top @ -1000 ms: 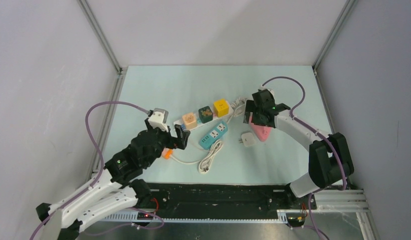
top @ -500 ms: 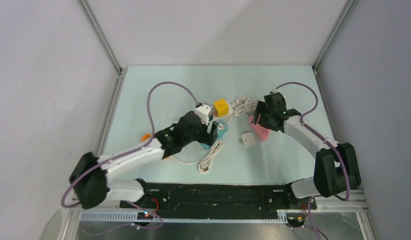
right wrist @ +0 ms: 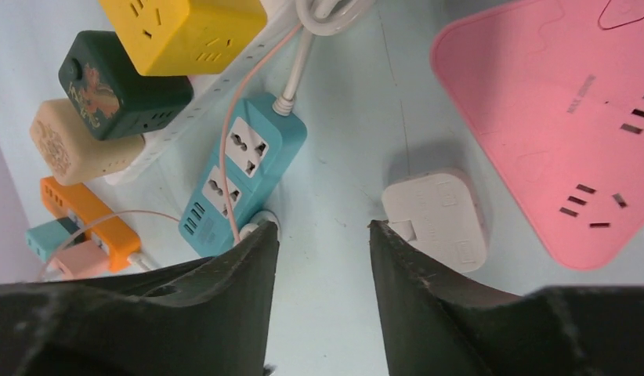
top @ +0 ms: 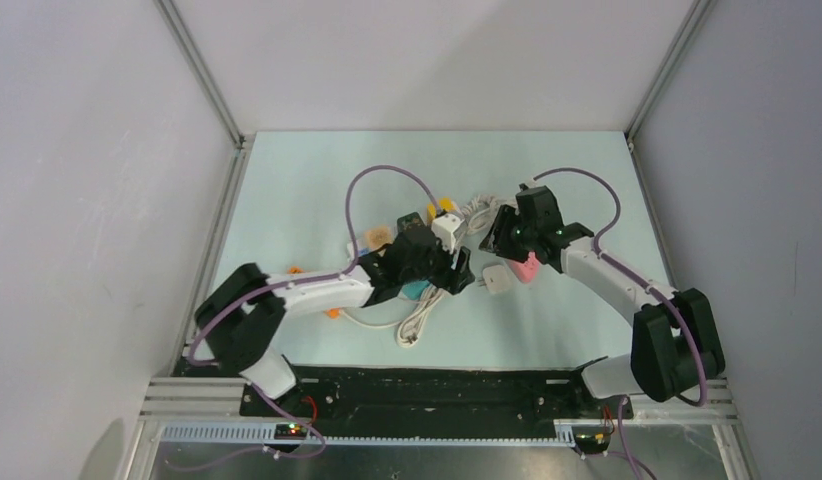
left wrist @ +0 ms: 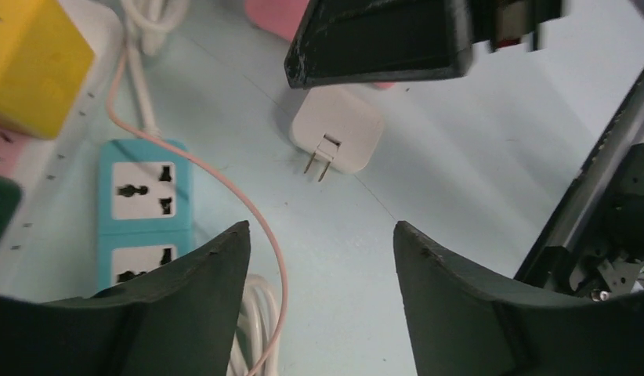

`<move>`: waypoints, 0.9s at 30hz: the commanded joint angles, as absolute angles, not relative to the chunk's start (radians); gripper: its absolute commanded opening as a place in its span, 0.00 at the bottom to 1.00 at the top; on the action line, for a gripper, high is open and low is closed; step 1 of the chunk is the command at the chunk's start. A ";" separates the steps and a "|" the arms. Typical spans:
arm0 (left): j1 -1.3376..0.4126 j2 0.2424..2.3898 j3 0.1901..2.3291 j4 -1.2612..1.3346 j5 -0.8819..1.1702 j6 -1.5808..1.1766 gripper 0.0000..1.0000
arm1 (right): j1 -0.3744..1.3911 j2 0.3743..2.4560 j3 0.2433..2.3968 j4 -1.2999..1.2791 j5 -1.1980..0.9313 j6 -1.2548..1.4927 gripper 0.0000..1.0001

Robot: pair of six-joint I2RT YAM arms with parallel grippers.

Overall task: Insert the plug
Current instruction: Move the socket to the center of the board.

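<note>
Plug (left wrist: 337, 139) lying loose, left claw (left wrist: 319, 235) parted just beside it

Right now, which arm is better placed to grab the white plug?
Probably left: the white plug lies straight ahead of the open left gripper, prongs toward it. In the right wrist view it sits off to one side of the right gripper, beside one finger.
</note>
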State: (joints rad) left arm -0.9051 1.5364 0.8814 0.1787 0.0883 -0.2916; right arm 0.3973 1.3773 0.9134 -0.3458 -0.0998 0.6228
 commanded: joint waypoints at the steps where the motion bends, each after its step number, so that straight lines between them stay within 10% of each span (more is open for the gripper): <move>1: -0.911 1.653 0.927 0.224 0.073 -0.366 0.66 | 0.398 1.393 0.919 -0.290 -0.126 0.727 0.48; 14: -0.898 1.576 0.859 0.189 -0.273 -0.435 0.09 | 0.460 1.555 0.928 -0.167 -0.175 0.829 0.49; 27: -0.774 1.461 0.765 0.138 -0.320 -0.481 0.02 | 0.570 1.798 1.109 -0.193 0.039 0.925 0.65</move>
State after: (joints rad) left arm -0.8024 1.4895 0.7811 0.1459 -0.2878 -0.4454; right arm 0.5709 1.7573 1.0622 -0.2089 -0.0479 0.8734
